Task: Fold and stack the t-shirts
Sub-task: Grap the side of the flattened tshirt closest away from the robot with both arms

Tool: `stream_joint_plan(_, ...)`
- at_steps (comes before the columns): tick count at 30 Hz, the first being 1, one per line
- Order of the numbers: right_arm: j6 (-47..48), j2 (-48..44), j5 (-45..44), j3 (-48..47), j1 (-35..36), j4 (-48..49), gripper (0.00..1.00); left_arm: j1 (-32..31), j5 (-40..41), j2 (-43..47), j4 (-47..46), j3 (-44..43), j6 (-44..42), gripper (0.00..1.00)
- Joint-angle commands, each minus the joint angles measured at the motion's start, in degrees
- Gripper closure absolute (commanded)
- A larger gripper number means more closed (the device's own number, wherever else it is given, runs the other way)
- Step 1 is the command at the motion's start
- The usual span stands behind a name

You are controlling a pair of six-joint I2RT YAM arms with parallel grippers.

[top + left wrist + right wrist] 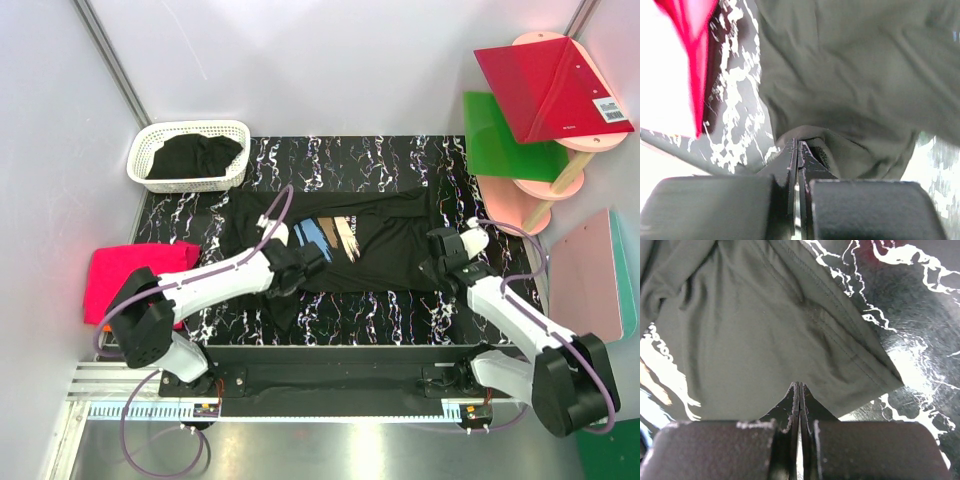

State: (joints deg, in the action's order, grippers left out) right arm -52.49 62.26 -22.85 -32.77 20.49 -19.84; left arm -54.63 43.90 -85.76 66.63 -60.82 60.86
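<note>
A black t-shirt with a blue, tan and white brushstroke print lies spread across the black marbled table. My left gripper is at its near left part. In the left wrist view the gripper is shut, with a bunched fold of the shirt at its tips. My right gripper is at the shirt's right end. In the right wrist view the gripper is shut and empty over flat cloth, away from the stitched hem. A folded hot-pink t-shirt lies at the table's left edge.
A white lattice basket at the back left holds another black t-shirt. Stiff red, green and pink boards stand on a rack to the right. Grey walls close the back and left.
</note>
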Motion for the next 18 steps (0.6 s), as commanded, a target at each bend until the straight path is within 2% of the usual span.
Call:
stream_joint_plan(1,2.7,3.4,2.1,-2.2,-0.2,1.4,1.00,4.7,6.5,-1.1,-4.0,-4.0,-6.4,1.00)
stream_joint_plan(6,4.2,4.8,7.2,-1.3,-0.2,2.3,0.92,6.3,8.5,-1.6,-5.3,-6.9,-11.1,1.00)
stream_joint_plan(7,4.7,4.7,8.0,-1.1,-0.2,2.3,0.83,6.4,8.6,-1.8,-5.2,-7.9,-11.7,1.00)
stream_joint_plan(10,3.4,2.5,8.1,1.6,-0.2,1.8,0.72,6.4,7.4,-2.0,-5.1,-7.9,-12.1,1.00)
stream_joint_plan(11,1.7,0.3,7.6,3.1,-0.2,1.0,0.64,6.4,7.3,-2.0,-4.9,-7.7,-12.1,1.00)
stream_joint_plan(15,-0.7,-5.5,1.3,4.5,-0.7,-3.9,0.62,6.3,6.2,-1.0,-5.1,-4.8,-11.1,1.00)
stream_joint_plan(17,-0.9,-8.0,-0.4,3.9,-1.2,-7.4,0.36,6.2,5.8,-0.6,-5.1,-4.1,-10.9,1.00)
stream_joint_plan(18,-1.1,-8.7,-2.1,3.6,-1.4,-9.0,0.15,6.3,5.8,-0.4,-5.1,-3.6,-10.8,1.00)
